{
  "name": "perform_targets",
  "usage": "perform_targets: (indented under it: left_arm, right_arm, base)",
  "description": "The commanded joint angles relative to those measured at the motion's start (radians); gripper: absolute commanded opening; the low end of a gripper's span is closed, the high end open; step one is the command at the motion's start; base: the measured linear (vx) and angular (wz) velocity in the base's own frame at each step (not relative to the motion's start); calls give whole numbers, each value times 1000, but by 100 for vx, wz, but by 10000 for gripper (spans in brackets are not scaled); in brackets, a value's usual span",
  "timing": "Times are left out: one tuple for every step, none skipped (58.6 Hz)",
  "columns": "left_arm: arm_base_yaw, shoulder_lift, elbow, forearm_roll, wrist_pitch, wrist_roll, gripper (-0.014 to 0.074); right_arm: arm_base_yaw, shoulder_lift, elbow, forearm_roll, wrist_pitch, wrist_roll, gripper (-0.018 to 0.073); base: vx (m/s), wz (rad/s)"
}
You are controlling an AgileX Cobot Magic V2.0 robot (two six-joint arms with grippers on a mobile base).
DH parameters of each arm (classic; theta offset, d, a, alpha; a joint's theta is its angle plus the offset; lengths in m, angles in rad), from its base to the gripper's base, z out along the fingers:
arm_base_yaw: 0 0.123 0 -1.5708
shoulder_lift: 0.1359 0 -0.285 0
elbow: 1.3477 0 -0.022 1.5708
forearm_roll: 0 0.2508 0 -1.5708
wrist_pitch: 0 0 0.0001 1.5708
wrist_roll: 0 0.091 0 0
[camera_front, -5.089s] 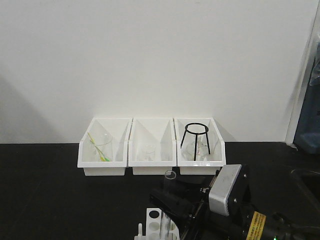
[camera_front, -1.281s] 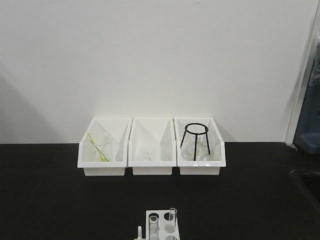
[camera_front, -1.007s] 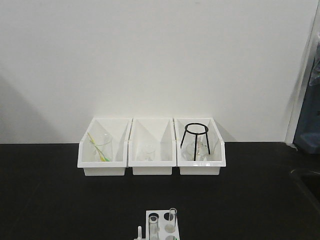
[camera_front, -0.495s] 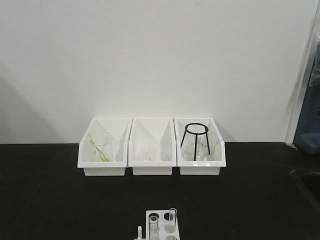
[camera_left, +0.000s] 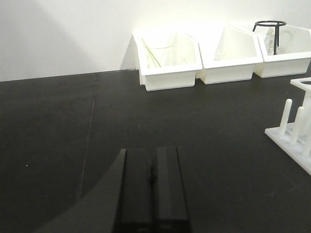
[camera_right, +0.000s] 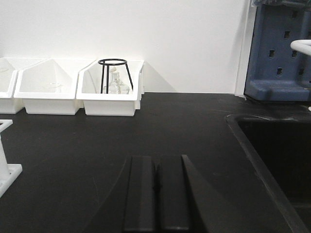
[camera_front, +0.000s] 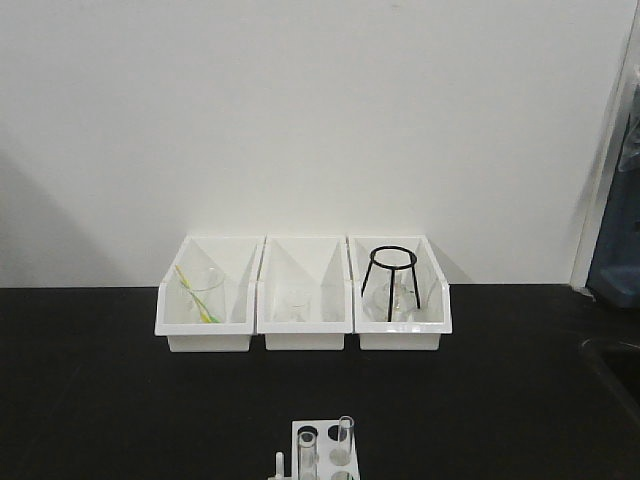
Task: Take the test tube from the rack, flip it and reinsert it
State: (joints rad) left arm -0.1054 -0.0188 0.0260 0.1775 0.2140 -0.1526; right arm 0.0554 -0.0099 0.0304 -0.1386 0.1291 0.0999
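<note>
The white rack (camera_front: 325,455) stands at the bottom middle of the front view with two clear test tubes upright in it, one (camera_front: 345,440) at the right and one (camera_front: 307,455) at the left. The rack's edge with short white pegs shows at the right of the left wrist view (camera_left: 296,141), and a corner shows at the left of the right wrist view (camera_right: 7,172). My left gripper (camera_left: 151,151) is shut and empty, low over the black table, left of the rack. My right gripper (camera_right: 156,159) is shut and empty, right of the rack. Neither gripper shows in the front view.
Three white bins stand along the back wall: the left (camera_front: 205,300) holds a beaker with a green stick, the middle (camera_front: 303,300) a small glass, the right (camera_front: 398,295) a black wire tripod and a flask. A sink basin (camera_right: 277,155) lies at the right; a blue pegboard (camera_right: 279,48) stands behind it.
About five seconds ago the right arm was over the rack holding a tube. It has since left the front view; both tubes stand in the rack. Nothing moves over the last second.
</note>
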Motion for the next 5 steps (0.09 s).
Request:
perform_targets:
  left_arm:
    - [0,-8,-4,-5,-77,-9,-6]
    - [0,-8,-4,-5,-77,-9,-6]
    - [0,-8,-4,-5,-77,-9,-6]
    - [0,-8,-4,-5,-77,-9,-6]
    - [0,-8,-4,-5,-77,-9,-6]
  right_arm:
    - [-4,-15,2,-13,-80,-8,-11]
    - [-4,-15,2,-13,-80,-8,-11]
    - [-4,-15,2,-13,-80,-8,-11]
    - [-4,-15,2,-13,-80,-8,-11]
    - [-4,-15,2,-13,-80,-8,-11]
  base:
    - [0,0]
    - [0,0]
    - [0,0]
    - [0,0]
    - [0,0]
